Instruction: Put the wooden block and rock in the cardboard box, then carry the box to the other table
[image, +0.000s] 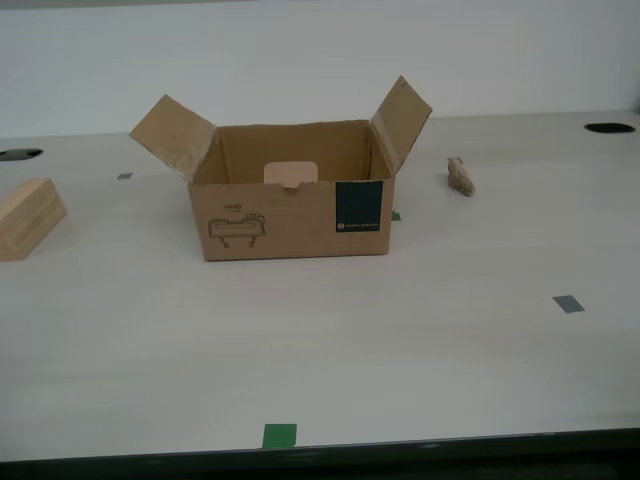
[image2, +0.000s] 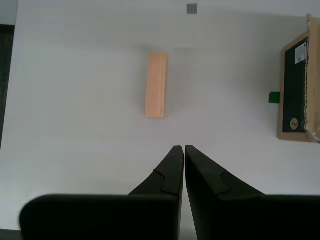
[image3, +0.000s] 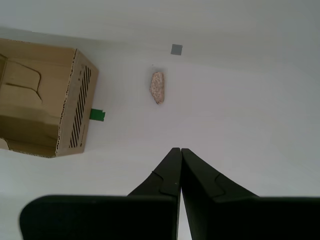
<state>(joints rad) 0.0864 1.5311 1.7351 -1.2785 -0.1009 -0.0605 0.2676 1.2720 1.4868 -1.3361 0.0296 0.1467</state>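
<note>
The cardboard box (image: 290, 215) stands open at the middle of the table, both side flaps raised, with nothing visible inside. The wooden block (image: 27, 218) lies at the exterior view's left edge. The rock (image: 460, 177) lies towards the exterior view's right of the box. No arm shows in the exterior view. My second gripper (image2: 182, 148) is shut and empty, hovering above the table short of the wooden block (image2: 156, 84), with a box flap (image2: 300, 87) off to one side. My first gripper (image3: 179, 150) is shut and empty, above the table short of the rock (image3: 157, 87), beside the box (image3: 42, 97).
Green tape marks (image: 279, 435) and grey tape squares (image: 568, 303) dot the white tabletop. Dark cable holes (image: 609, 128) sit near the back corners. The table's front edge (image: 320, 445) runs along the bottom of the exterior view. A white wall stands behind.
</note>
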